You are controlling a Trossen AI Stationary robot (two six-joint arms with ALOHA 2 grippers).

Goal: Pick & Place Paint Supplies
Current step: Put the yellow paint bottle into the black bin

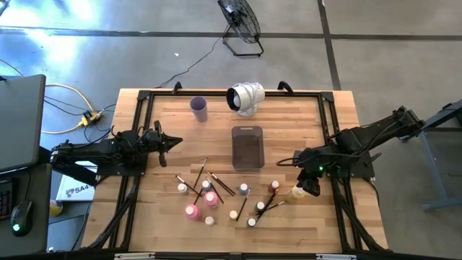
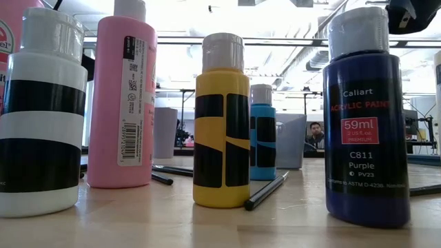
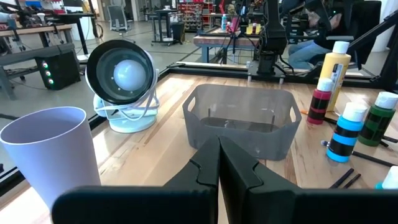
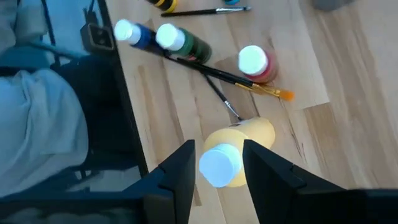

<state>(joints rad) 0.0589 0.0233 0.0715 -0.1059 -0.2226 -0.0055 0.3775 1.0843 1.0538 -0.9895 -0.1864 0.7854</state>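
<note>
Fingers, right: our right gripper (image 4: 214,165) has its two dark fingers (image 4: 177,171) apart, one on each side of the white cap of a pale yellow bottle (image 4: 239,146). We see a sliver of gap on both sides, so it is not clamped.
Fingers, left: our left gripper (image 3: 219,163) has its tips pressed together on nothing; that arm waits at the far side of the table.
Target bottle: directly between the right fingers and standing upright, near the table edge.
Just beyond the fingers: a paintbrush (image 4: 239,79) with an orange tip lies past the bottle, very close to it, and a red bottle (image 4: 256,63) stands farther on.
Destination guess: the clear grey tray (image 1: 247,146) lies well beyond the right fingers, toward the table's middle.
Handling, our judgement: a small plastic bottle, probably stiff, fairly light and smooth. It is tall and narrow, so a sideways nudge could tip it.
Where to hold: we would grip at the cap or the shoulder just below, squarely across it.
</note>
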